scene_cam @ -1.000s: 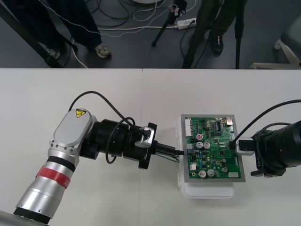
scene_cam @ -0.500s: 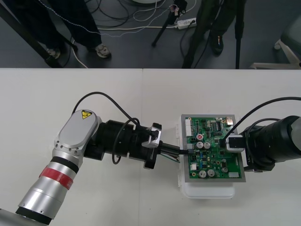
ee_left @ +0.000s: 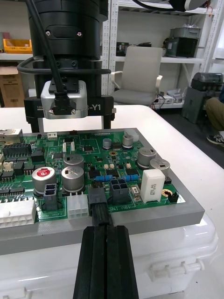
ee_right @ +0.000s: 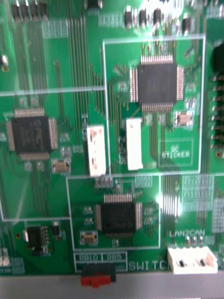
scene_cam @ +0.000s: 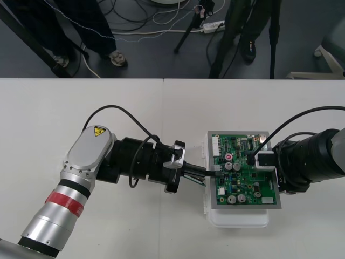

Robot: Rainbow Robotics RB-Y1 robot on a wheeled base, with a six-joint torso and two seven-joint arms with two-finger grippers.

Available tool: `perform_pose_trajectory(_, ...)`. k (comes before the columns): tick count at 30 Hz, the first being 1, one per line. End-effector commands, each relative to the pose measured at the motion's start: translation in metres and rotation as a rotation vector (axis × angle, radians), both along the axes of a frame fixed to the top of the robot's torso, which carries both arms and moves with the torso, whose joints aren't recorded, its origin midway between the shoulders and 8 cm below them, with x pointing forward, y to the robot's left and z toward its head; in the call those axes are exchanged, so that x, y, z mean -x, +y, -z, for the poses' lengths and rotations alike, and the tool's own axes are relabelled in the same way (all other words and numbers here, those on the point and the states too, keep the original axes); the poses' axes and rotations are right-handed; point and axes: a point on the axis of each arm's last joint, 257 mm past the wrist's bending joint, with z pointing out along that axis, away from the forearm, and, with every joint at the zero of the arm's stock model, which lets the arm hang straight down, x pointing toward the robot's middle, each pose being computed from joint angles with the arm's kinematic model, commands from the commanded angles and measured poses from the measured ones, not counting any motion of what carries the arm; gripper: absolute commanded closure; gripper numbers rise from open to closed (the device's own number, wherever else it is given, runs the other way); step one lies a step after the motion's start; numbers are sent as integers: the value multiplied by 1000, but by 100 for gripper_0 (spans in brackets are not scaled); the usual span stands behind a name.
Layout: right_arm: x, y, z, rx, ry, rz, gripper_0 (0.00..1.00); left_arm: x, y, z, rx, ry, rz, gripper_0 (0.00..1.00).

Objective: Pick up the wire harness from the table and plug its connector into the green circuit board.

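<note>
The light table [scene_cam: 108, 108] is carrying the whole setup. The left arm [scene_cam: 86, 162] is reaching in across the table towards the centre, and the right arm [scene_cam: 318, 162] is extending in from the opposite side.

The white base [scene_cam: 237, 218] is sitting on the table and supporting the green circuit board [scene_cam: 245, 186].

The left gripper [scene_cam: 209, 173] is pointing at the board's left edge. Its fingers [ee_left: 105, 261] are pressing tightly together and clamping the wire harness [scene_cam: 193, 180], whose thin wires are trailing back beside the fingers.

The right gripper [scene_cam: 265, 162] is down just beyond the right edge of the board. It is not gripping anything.

The plug [ee_left: 97, 196] is sitting at the left gripper's fingertips, on the board's edge just beside a white connector [ee_left: 77, 205]. Whether it is fully seated cannot be told.
</note>
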Motion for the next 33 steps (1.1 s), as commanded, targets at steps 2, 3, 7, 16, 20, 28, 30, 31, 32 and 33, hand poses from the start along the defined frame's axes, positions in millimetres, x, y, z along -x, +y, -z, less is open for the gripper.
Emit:
perform_pose_trajectory(2,-3,28,-13,-47,-16,-38,0,-5,-22,-18,5,18,5,100)
perform_pose_trajectory(3,-2,29,-13,-50,-15,-38,0,-5,-22,-18,4,17,5,100)
perform_pose_trajectory(7,-2,32,-14,-58,-15,-40,0,-5,-22,-18,5,18,5,100)
perform_pose_trajectory(16,-1,34,-13,-65,-10,-43,0,-3,-24,-20,12,19,11,100)
perform_pose_trajectory(20,0,35,-13,-64,-11,-53,0,-1,-26,-19,12,20,14,100)
perform_pose_trajectory(28,1,37,-14,-67,-9,-70,0,1,-31,-21,20,27,19,100)
perform_pose_trajectory(30,1,38,-14,-68,-10,-75,0,2,-32,-21,20,31,21,100)
perform_pose_trajectory(31,1,39,-14,-69,-10,-76,0,2,-32,-21,21,29,20,100)
perform_pose_trajectory(32,1,39,-15,-70,-10,-79,0,1,-32,-21,21,30,18,100)
perform_pose_trajectory(33,1,40,-15,-73,-11,-81,0,2,-32,-21,20,31,21,100)
